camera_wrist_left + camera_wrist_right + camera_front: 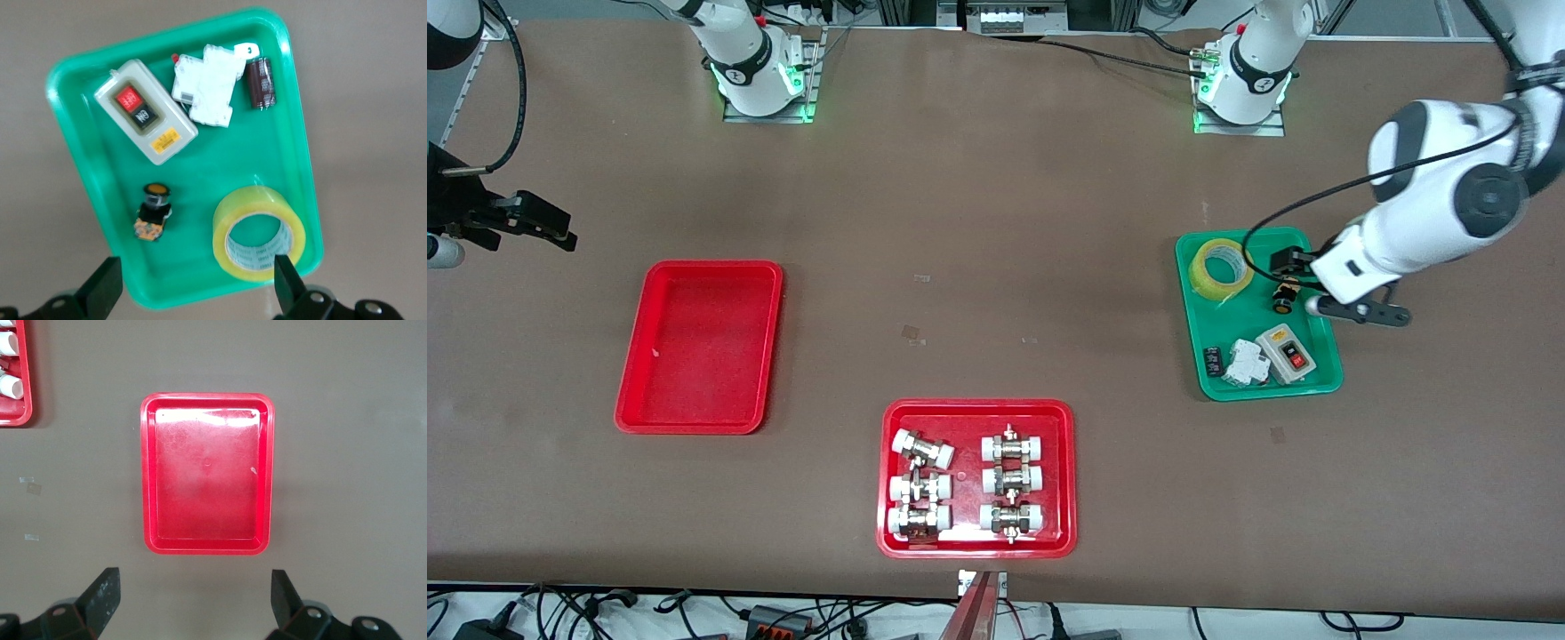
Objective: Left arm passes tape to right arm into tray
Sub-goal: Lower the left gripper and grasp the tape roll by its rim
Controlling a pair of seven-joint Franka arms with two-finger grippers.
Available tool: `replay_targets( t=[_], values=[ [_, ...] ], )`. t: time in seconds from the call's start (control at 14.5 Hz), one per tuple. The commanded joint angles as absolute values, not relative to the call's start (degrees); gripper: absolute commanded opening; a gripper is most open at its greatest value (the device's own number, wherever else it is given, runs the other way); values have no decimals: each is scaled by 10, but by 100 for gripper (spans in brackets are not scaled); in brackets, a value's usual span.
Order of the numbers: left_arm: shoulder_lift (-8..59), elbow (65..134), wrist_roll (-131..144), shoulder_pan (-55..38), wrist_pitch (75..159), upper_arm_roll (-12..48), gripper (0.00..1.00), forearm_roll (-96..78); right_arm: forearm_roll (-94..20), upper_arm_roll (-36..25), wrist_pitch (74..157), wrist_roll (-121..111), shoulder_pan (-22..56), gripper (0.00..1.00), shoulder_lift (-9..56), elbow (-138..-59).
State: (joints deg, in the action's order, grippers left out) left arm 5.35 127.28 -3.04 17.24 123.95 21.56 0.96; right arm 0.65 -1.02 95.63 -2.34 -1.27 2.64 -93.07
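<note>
Nearest the front camera: red tray of white-capped metal fittings [976, 478], untouched and no part of this job. Plain red tray [701, 346] sits toward the right arm's end of the table, floor bare but for a white speck.

Tape [1221, 268] lies flat in the green tray [1323, 380], toward the left arm's end, in the tray corner farthest from the front camera — ring hole facing up, so no long axis to speak of. Sharing the green tray: a grey switch box [1288, 353], a white breaker [1246, 363], a small dark capacitor [1213, 360] and a yellow-capped pushbutton [1284, 296].

Left gripper [193, 283] hangs over the green tray, fingers spread wide, nothing held. In the left wrist view the tape [259, 233] sits at about two o'clock from the gripper's midpoint, its rim just beside one fingertip [285, 275] — not centred between the two.

Right gripper [193, 597] waits in the air near the plain tray [207, 474], also wide open and empty; the tray lies at twelve o'clock from it in the right wrist view.

Judgement: the left arm is plainly nearer the tape. The pick likely turns on a sideways shift to straddle the roll's wall before descending.
</note>
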Motion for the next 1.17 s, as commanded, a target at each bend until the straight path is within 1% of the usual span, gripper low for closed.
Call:
replay_targets(
  t=[0.0,0.34,0.48,0.69,0.76,0.89,0.96,1.1],
  values=[
    [42,1387,-31,179,1353,219,100,17,11,-11,962,-21,-12,100,22,-938],
    [112,1390,-28,183,1402,218,100,17,11,-11,962,-21,-12,100,22,-938],
    [122,1390,-28,185,1408,217,100,17,12,-12,961,-21,-13,100,22,-938],
    [128,1390,-27,184,1409,217,79,17,13,-12,962,-21,-13,100,23,-938],
    [128,1390,-27,185,1409,217,68,17,13,-12,962,-21,-14,100,23,-938],
    [128,1390,-27,185,1409,217,40,17,14,-12,962,-21,-14,100,23,-938],
    [128,1390,-27,185,1409,217,34,17,15,-12,962,-21,-13,100,23,-938],
    [129,1390,-27,185,1409,217,34,17,15,-13,964,-21,-13,100,23,-937]
  ],
)
